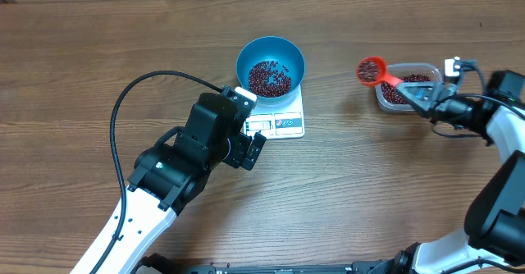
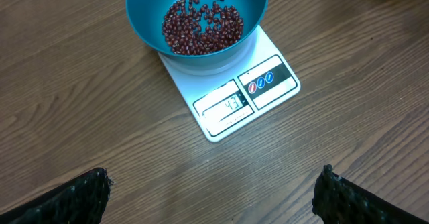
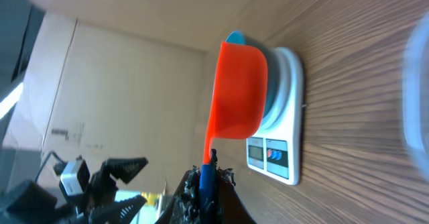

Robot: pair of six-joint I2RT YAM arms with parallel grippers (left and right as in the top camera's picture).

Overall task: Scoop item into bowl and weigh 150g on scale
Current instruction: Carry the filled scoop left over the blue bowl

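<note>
The scoop (image 1: 371, 70) lies with its long axis running from the right gripper (image 1: 420, 95) up and leftward. Its round cup points toward the bowl (image 1: 271, 52) and sits open side up, loaded with beans (image 1: 269, 78) like the ones heaped in the bowl. The cup hangs over bare table (image 1: 98, 52), just left of the clear tub (image 1: 408, 102), and well short of the bowl.

The bowl sits on the scale (image 1: 289, 125), covering its far part. The scale's display and button edge faces the near side of the table, toward the left arm (the digits look like 43, though they are small). The tub, also holding beans, lies under the scoop's handle. Nothing stands between cup and bowl.

The right arm reaches in from the right edge, wrist stretched leftward over the tub. Its jaws are pinched tight on the end of the scoop's handle. The left arm comes up from the near left corner with a black cable (image 1: 131, 102) looping over it. It bends so its wrist hangs just near of the scale, looking down at it. The left gripper (image 2: 213, 180) is spread as wide as it goes and holds nothing.
</note>
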